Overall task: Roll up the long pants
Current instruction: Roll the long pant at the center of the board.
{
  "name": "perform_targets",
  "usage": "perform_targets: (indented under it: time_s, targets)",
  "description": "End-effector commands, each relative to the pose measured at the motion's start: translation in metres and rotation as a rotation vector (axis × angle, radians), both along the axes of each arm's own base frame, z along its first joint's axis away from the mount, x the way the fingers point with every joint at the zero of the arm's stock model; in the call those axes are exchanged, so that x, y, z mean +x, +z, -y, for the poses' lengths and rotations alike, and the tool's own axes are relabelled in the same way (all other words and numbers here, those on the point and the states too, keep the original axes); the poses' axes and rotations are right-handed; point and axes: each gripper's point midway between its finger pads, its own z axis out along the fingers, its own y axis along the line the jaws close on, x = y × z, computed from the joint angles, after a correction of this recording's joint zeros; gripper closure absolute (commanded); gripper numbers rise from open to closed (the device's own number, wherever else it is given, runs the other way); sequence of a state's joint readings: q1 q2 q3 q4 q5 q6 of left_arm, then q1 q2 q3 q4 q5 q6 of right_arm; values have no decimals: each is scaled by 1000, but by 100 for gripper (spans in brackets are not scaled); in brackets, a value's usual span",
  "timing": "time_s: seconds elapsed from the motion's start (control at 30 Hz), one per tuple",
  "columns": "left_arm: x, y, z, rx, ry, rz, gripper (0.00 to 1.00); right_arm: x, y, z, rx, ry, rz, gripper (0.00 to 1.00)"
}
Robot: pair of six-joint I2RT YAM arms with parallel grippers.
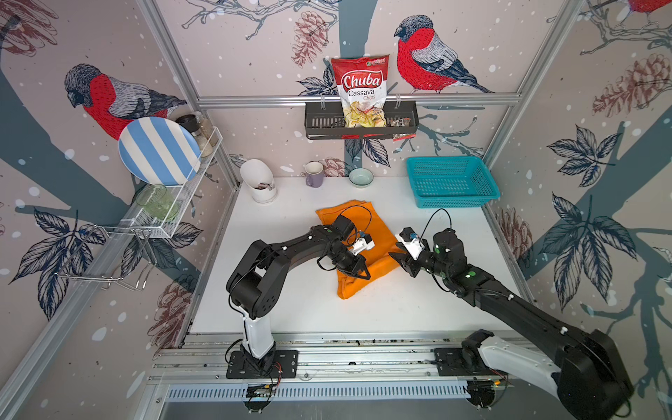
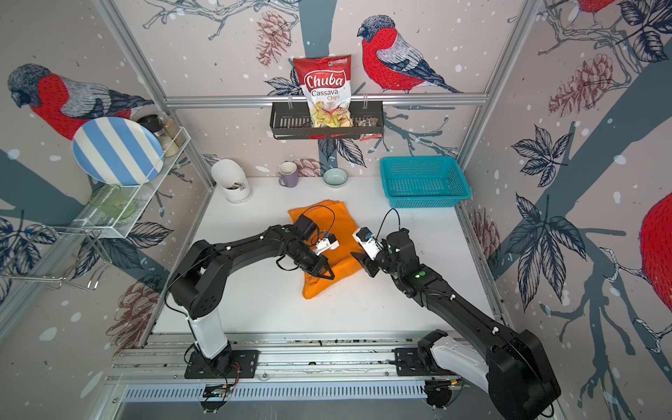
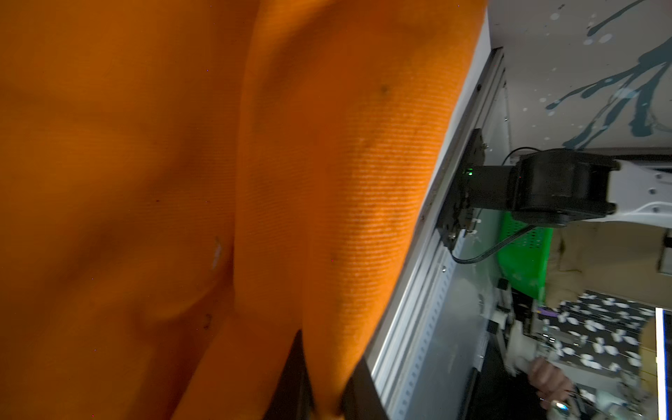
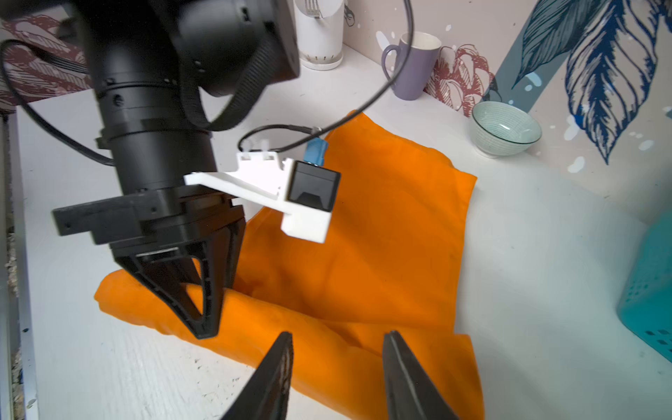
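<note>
The long pants, bright orange cloth folded into a broad, flattish band, lie near the middle of the matte white tabletop, running slantwise from the far side toward the near edge. In both top views the far end lies smooth and square-cornered, while the nearer end is bunched into a thicker, rounded fold. Close up in the left wrist view the fabric shows a fine ribbed weave, soft creases and a plump ridge that runs down between two dark fingers. The left gripper, black hard plastic with triangular, open-framed fingers, stands clenched on that rounded fold. In the right wrist view its tips meet in a point pressed into the orange roll. The right gripper, of the same black make, is released: its two tapering fingers stand apart over the cloth's edge on the side toward the basket, and whether they touch the fabric I cannot tell. That basket, teal plastic with lattice walls, sits at the far right corner, well apart from the pants. Along the far wall stand a glossy lilac ceramic mug and a small, pale green round bowl, both apart from the cloth
</note>
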State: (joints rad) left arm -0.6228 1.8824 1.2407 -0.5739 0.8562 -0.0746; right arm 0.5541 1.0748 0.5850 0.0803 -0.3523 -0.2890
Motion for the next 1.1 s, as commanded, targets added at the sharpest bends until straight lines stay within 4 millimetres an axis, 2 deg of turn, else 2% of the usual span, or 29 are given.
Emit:
perform_targets:
  time_s: [0.0,0.07,0.27,0.3,0.5,0.63,0.73,0.87,0.97,1.0,1.07]
  targets:
    - [-5,25,9,-107,1,-161,100,-7,-4,-12,22,67,-28,56]
    - [3,28,11,-122,3,-192,100,-6,-12,-12,13,61,-38,56]
    - [43,12,-1,-127,129,-314,100,14,-32,-14,11,1,-114,58]
    - [47,7,-2,-116,139,-326,100,17,-41,-15,7,-12,-141,57]
    - [61,-9,0,-90,139,-313,100,33,-61,-22,14,-34,-226,57]
    - [79,-23,-4,16,143,-240,99,47,-75,-23,-8,-70,-288,57]
    - [98,-36,-16,171,162,-107,85,61,-83,-20,-12,-98,-338,59]
    - [117,-37,-32,306,198,58,67,76,-92,-16,-1,-129,-406,59]
    - [126,-31,-47,421,230,215,56,84,-100,-15,1,-143,-461,60]
    - [126,-24,-48,442,235,281,50,87,-104,-15,-5,-149,-477,60]
    - [126,-11,-53,514,253,428,45,90,-108,-15,-9,-150,-500,60]
